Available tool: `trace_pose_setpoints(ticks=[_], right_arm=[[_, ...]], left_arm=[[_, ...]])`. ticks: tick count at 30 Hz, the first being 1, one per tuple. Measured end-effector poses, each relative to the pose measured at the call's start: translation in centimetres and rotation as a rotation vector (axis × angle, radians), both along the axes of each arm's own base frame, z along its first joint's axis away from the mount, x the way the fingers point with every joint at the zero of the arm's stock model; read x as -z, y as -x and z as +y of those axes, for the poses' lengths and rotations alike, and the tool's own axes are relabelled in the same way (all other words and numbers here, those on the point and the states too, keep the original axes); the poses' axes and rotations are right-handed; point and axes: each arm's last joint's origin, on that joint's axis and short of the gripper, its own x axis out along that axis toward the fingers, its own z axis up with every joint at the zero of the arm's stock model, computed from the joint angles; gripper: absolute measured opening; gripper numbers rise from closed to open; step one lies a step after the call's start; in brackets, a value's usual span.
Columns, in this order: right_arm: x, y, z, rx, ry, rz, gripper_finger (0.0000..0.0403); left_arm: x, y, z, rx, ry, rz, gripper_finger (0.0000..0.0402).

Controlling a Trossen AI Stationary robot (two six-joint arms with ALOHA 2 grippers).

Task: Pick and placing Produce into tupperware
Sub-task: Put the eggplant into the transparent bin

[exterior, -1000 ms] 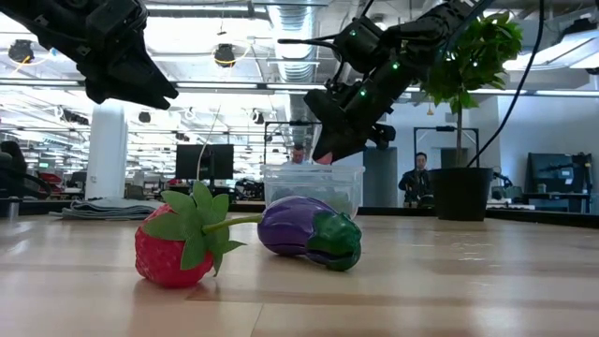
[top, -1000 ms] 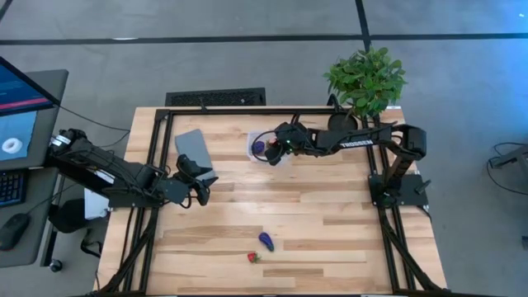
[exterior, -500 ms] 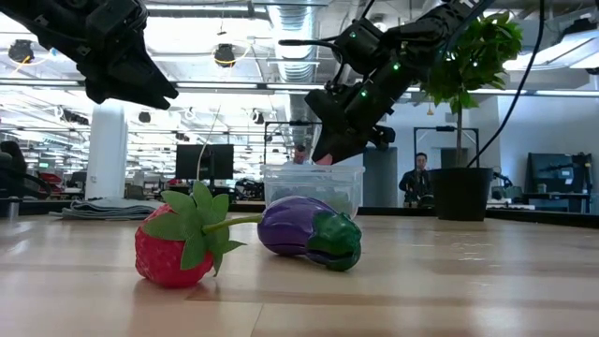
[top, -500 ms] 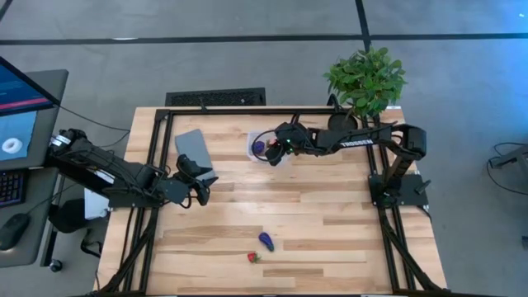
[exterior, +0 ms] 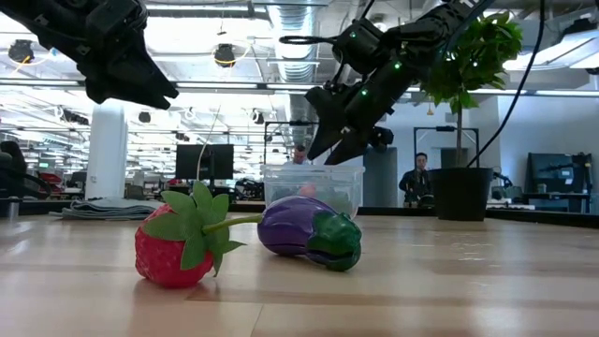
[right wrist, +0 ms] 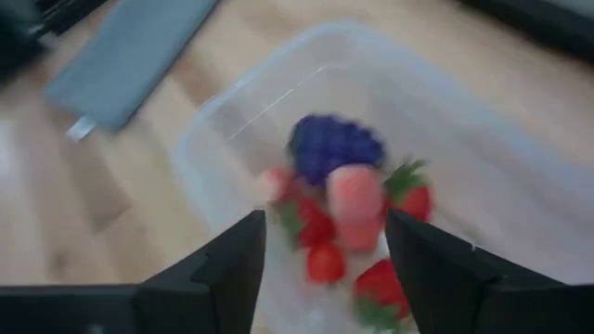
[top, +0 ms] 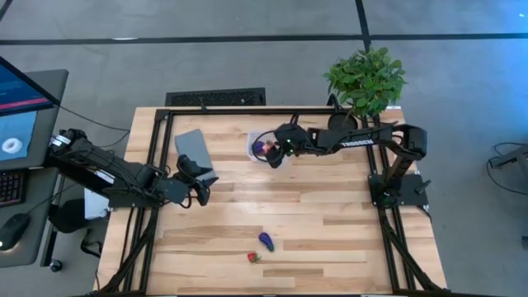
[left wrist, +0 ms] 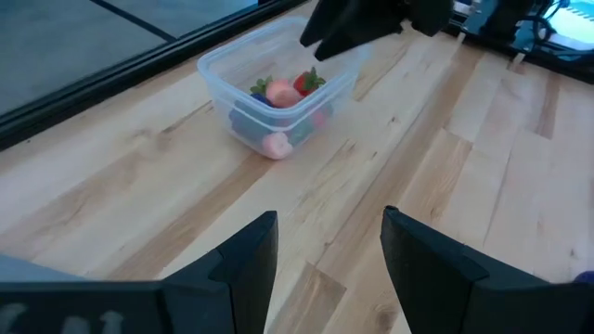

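Pale butcher-block wood covers the whole table (top: 330, 231), and the right arm is stretched out long and nearly flat across its far side, elbow bent up by the potted plant (top: 366, 78), with the right gripper (exterior: 329, 148) hanging just above the tupperware (top: 262, 148). Its fingers are spread apart with nothing between them, and in the right wrist view a pale pink piece (right wrist: 354, 196) sits blurry right over the pile inside the tub, clear of both fingers. That tub is clear, colourless plastic with soft rounded corners, and you can see straight through its wall in the left wrist view to the produce (left wrist: 281, 104) heaped inside: glossy red strawberries with green tops, a bumpy purple piece and some pink bits. Over on the left, the left arm is folded low beside the table's left edge, its left gripper (top: 200, 198) held up off the wood near a folded grey cloth. Its two dark fingers stand parted with only bare table showing between them, so it's gripping nothing. Way down at the near edge, well apart from the tub, two pieces are still out on the wood: a strawberry (exterior: 175, 245) with a dimpled red skin and floppy leafy green top, and just beside it on the right a smooth shiny purple eggplant (exterior: 307, 232) with a dark green cap, lying on its side.
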Motion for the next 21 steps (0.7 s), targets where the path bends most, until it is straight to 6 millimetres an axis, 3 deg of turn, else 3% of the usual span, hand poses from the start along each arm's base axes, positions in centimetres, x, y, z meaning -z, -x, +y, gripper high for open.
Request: trace_pose_setpoints(ticks=[5,12,16,21], right_arm=[[-1.3,0.3,0.8,-0.136,-0.069,-0.037,0.0259],[-5.7,1.6,3.9,-0.285,-0.013,-0.146,0.0260],[-7.8,2.6,6.2,-0.337,-0.021,-0.189,0.0260],[-8.7,4.0,9.3,-0.365,-0.096,-0.157,0.0260]], left_arm=[[-0.3,-0.3,-0.3,0.083,0.027,-0.014,0.0180],[-0.4,-1.5,-1.0,0.204,-0.007,-0.028,0.0180],[0.3,-2.9,-1.8,0.323,-0.008,-0.009,0.0180],[2.3,-4.9,-3.1,0.475,0.004,0.041,0.0180]])
